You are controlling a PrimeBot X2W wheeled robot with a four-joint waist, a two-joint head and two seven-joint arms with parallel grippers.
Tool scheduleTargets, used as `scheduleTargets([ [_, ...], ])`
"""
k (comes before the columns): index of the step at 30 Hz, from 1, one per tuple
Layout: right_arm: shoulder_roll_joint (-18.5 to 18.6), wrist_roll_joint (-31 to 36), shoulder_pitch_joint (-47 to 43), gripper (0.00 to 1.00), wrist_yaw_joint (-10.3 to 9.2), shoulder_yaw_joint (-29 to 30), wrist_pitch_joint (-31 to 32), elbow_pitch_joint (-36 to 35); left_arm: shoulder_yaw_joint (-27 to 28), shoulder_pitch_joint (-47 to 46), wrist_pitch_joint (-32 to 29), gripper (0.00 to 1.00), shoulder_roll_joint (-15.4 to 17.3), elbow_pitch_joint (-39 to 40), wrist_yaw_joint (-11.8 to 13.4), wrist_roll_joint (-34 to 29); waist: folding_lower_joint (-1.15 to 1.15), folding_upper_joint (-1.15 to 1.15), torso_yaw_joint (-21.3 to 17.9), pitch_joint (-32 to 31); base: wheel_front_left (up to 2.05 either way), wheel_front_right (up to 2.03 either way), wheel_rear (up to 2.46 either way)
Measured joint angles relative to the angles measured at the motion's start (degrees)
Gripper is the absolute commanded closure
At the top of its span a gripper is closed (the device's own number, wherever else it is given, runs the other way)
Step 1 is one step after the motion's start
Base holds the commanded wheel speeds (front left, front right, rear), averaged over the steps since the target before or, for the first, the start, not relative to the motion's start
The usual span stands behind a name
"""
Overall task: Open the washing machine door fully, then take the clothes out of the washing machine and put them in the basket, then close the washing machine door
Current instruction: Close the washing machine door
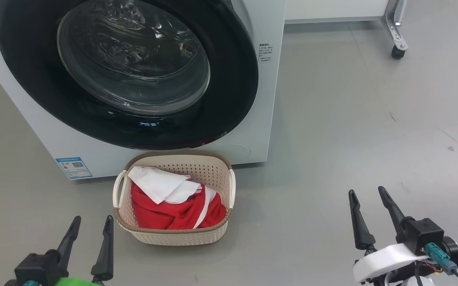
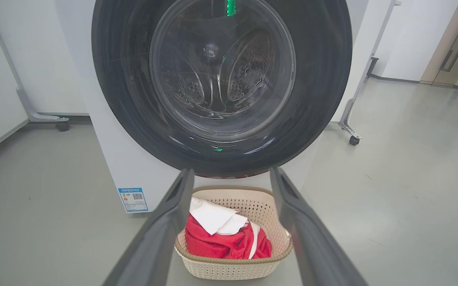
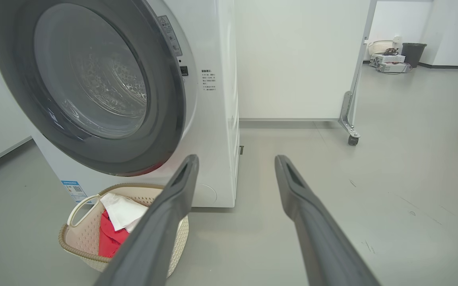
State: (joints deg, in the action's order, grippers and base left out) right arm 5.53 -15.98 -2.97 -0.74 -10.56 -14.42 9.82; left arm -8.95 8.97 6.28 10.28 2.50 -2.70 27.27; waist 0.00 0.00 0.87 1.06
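The washing machine (image 1: 270, 99) is a white box in front of me, and its door (image 1: 233, 79), glossy black with a clear glass bowl, lies flat against its front. Through the glass (image 2: 221, 75) I see the perforated steel drum and no fabric. The basket (image 1: 181, 237) stands on the floor just below the door. The clothes lie inside it: a red garment with a white stripe (image 1: 161, 214) under a white cloth (image 1: 153, 183). My left gripper (image 1: 93, 218) is open to the basket's lower left. Far to the basket's right, my right gripper (image 1: 367, 190) is open. Neither holds anything.
Grey floor (image 1: 352, 131) stretches to the machine's right. A white panel on a metal leg with a caster (image 1: 398, 51) stands behind the machine at the right. Far back in the right wrist view are a dark bin (image 3: 414, 53) and some boxes.
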Motion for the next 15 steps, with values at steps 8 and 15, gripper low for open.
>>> scheduleTargets([
  [8, 0.07, 0.00, -0.30, 0.00, -0.18, 0.00, 0.07, -0.31, -0.33, 0.16, 0.43, 0.00, -0.22, -0.62, 0.40, -0.24, 0.00, 0.00, 0.07, -0.19, 0.00, 0.00, 0.00],
  [15, 0.15, 0.01, -0.90, 0.00, -0.53, 0.01, 0.33, -0.66, -0.41, 0.16, 0.93, 0.00, -0.27, -1.07, 0.53, -0.48, 0.00, 0.00, 0.17, -0.29, 0.00, 0.00, 0.00],
])
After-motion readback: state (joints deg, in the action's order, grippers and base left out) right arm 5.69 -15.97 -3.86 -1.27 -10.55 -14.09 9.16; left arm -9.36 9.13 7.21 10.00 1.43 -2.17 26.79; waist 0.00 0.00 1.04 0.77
